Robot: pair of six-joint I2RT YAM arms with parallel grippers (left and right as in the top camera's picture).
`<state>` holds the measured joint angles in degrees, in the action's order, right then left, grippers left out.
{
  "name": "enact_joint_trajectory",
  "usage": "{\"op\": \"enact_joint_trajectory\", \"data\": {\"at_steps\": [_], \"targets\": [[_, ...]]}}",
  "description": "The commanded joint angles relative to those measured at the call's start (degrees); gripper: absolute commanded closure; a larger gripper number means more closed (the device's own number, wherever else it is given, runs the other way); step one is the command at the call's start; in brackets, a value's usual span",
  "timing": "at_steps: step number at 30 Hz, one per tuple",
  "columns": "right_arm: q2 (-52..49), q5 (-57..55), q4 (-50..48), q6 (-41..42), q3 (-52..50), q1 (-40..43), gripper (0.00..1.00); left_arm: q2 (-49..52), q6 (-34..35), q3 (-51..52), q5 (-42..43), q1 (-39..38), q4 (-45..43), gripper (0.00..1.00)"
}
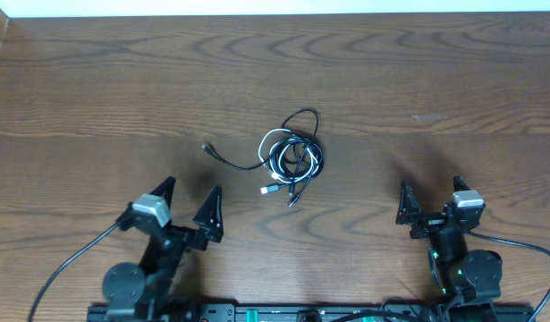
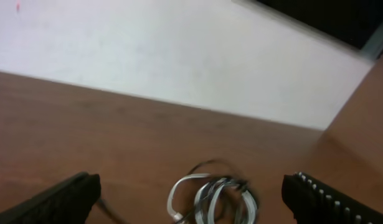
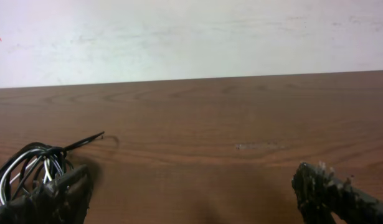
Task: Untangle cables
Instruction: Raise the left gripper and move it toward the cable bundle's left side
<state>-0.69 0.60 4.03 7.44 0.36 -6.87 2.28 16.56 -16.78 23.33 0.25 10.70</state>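
The cables (image 1: 291,156) lie in one tangled coil on the middle of the wooden table, black cords wound together with a white one. A black end runs out to the left to a small plug (image 1: 207,146), and a white plug (image 1: 266,190) lies at the coil's near edge. My left gripper (image 1: 190,203) is open, near the front edge, left of the coil and well short of it. In the left wrist view the cables (image 2: 216,196) show blurred between its spread fingers. My right gripper (image 1: 430,199) is open at the front right. The cables (image 3: 29,171) sit at the right wrist view's left edge.
The wooden table (image 1: 435,80) ends at a pale wall (image 3: 191,37) along the far edge. A faint scuff (image 3: 260,147) marks the wood ahead of the right gripper. Both arm bases and their thick black wires (image 1: 69,264) sit along the front edge.
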Motion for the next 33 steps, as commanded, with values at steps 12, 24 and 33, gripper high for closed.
{"op": "enact_joint_trajectory", "data": {"at_steps": [12, 24, 33], "targets": [[0.2, -0.2, 0.2, 0.4, 0.0, 0.0, 0.01, 20.7, 1.6, -32.1, 4.5, -0.2, 21.9, 0.01], [0.2, -0.2, 0.2, 0.4, 0.0, 0.0, 0.01, 43.2, 1.1, -52.4, 12.5, -0.2, 45.5, 0.01], [0.2, -0.2, 0.2, 0.4, 0.0, 0.0, 0.01, 50.9, 1.1, -53.9, 11.8, -0.2, 50.0, 0.01]]}}
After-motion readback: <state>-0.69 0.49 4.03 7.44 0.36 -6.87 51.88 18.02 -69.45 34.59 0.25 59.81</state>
